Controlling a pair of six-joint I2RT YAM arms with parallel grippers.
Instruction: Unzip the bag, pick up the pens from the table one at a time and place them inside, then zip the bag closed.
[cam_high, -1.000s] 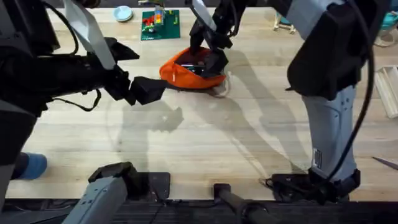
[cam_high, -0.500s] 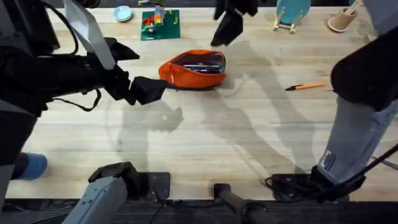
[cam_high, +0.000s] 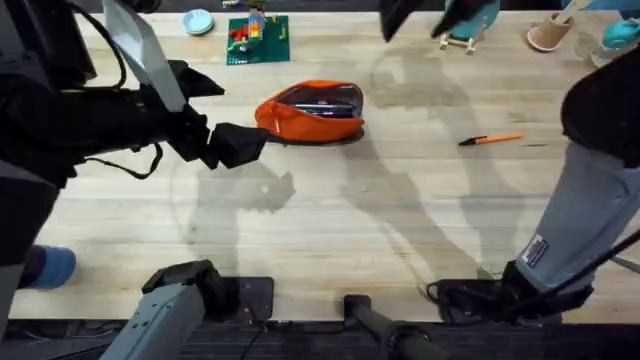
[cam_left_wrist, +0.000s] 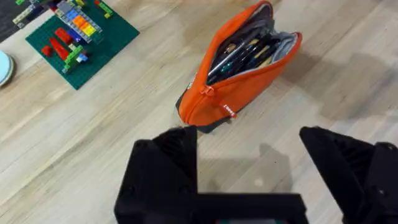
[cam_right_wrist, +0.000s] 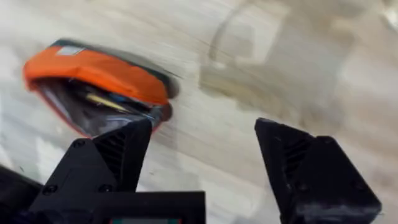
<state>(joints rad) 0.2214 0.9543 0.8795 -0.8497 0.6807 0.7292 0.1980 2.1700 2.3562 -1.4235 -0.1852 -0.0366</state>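
Observation:
The orange bag (cam_high: 310, 110) lies on the table (cam_high: 330, 230) at the back middle, its zipper open, with a dark pen (cam_left_wrist: 242, 53) showing inside. An orange pen (cam_high: 490, 139) lies on the wood to the right of the bag. My left gripper (cam_high: 228, 115) hovers just left of the bag, open and empty; in the left wrist view the bag (cam_left_wrist: 239, 68) sits ahead of that gripper (cam_left_wrist: 249, 168). My right gripper (cam_high: 420, 14) hangs high near the table's far edge, open and empty. In the right wrist view the bag (cam_right_wrist: 93, 74) lies off to one side of the right gripper (cam_right_wrist: 202, 162).
A green brick baseplate (cam_high: 257, 40) and a small blue dish (cam_high: 198, 21) stand behind the bag on the left. A teal stand (cam_high: 470, 25) and a pink cup (cam_high: 548, 33) sit at the back right. A blue object (cam_high: 50, 265) rests at the front left.
My right gripper has lifted off the bag and swung up and to the right. The bag has settled flat. The orange pen has come into view. The left arm has not moved.

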